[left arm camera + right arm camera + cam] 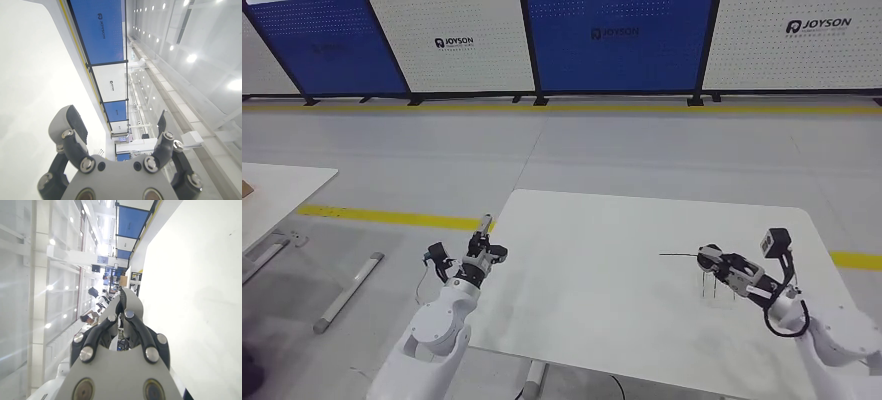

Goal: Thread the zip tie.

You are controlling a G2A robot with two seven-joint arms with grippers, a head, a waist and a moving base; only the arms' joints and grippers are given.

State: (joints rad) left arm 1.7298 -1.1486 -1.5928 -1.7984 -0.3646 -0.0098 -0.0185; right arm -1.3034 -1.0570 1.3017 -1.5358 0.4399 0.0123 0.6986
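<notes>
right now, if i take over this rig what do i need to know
Left gripper: open, holding nothing, at the left edge of the table.
Right gripper: shut, over the table's right side, apparently pinching the zip tie. Its thin black strap sticks out straight toward the left arm.
Done: the tie seems to be picked up.
Left: the threading itself. No loop shows, and the grippers are far apart. Likely next step is to bring the arms together and feed the tail through the head. The head is too small to make out.
</notes>
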